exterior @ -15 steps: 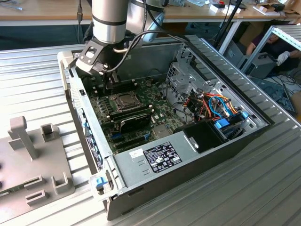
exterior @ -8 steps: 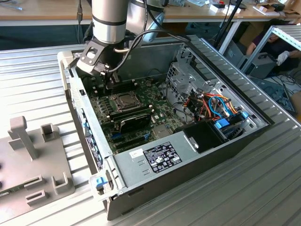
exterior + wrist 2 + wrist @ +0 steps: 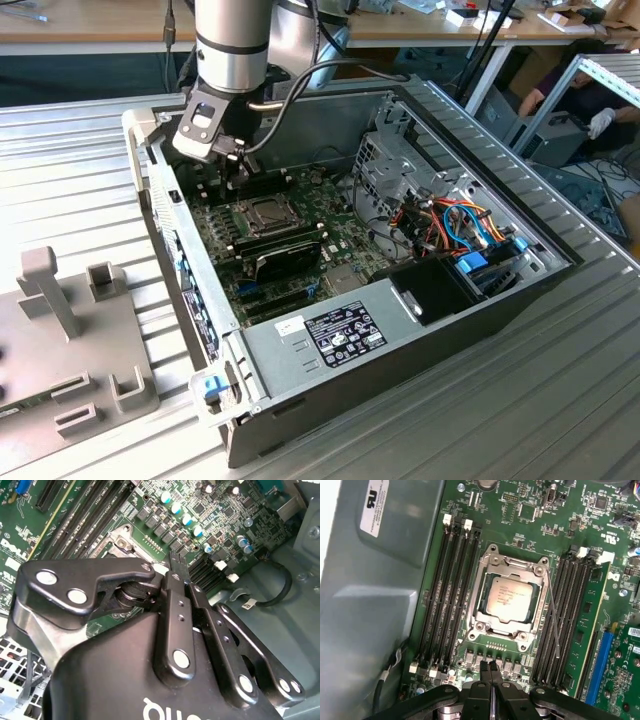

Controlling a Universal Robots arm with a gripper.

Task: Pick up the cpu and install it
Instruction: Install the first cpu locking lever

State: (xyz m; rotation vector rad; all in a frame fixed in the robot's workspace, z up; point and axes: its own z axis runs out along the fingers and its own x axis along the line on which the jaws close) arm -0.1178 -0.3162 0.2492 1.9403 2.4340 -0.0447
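The small, thin, square silver-grey cpu (image 3: pixel 511 599), lying inside the metal socket frame (image 3: pixel 480 591), looks light, stiff and fragile, best gripped by opposite edges; the black tool (image 3: pixel 490 669) hangs clenched and empty just beside it.

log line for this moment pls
gripper: shut, empty | cpu: in socket on motherboard | contact: none, gripper apart from cpu
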